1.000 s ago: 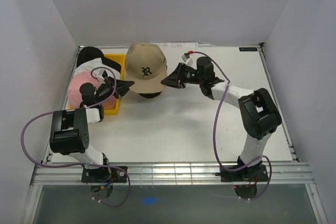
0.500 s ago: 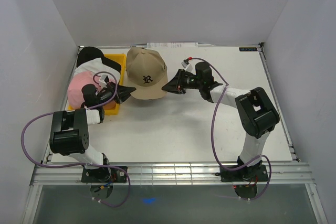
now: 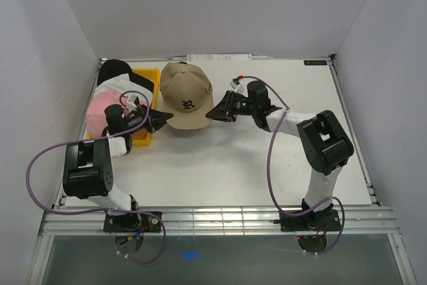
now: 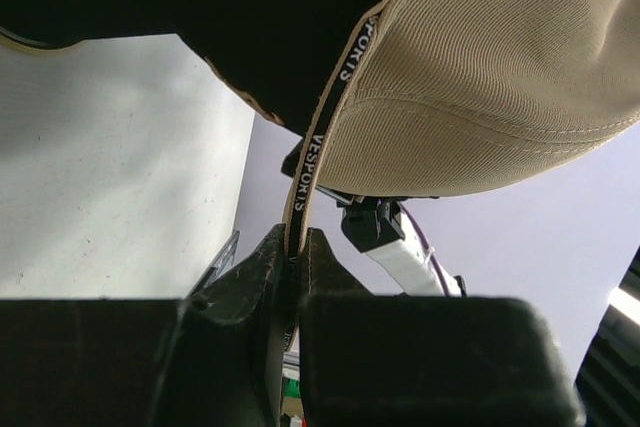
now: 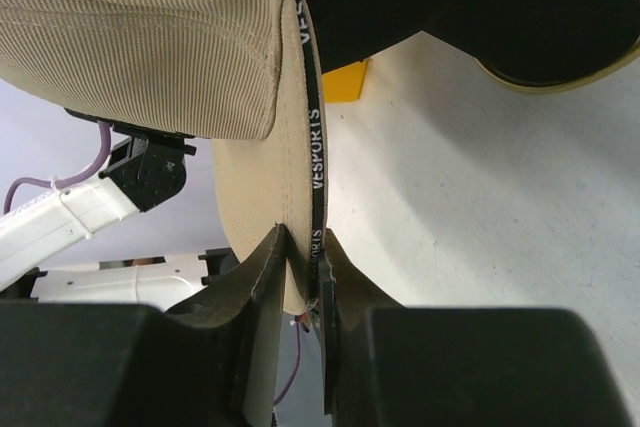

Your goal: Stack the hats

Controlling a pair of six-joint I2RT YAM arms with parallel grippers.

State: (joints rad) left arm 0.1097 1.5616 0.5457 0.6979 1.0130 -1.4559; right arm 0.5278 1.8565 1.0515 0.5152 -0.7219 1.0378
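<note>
Placement: tan hat [image 3: 187,95] over a black hat [image 5: 520,7], its rim pinched tight by left tool [image 3: 160,119] at 8 o'clock, right tool [image 3: 212,113] at 4 — next, probably release.

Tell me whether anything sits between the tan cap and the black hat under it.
Nothing visible does. The left hand and right hand pinch the tan cap by its rim; the black hat sits right beneath it.

Tan fabric baseball cap [image 3: 185,91] carried a black gothic "R" on its front panel. Black inner band [image 4: 329,99] of that cap read "VESPORTS" in white, legible in both wrist views. Small black label [image 3: 316,63] at the far right corner of the desk [image 3: 267,158] had white print, too small to read.
</note>
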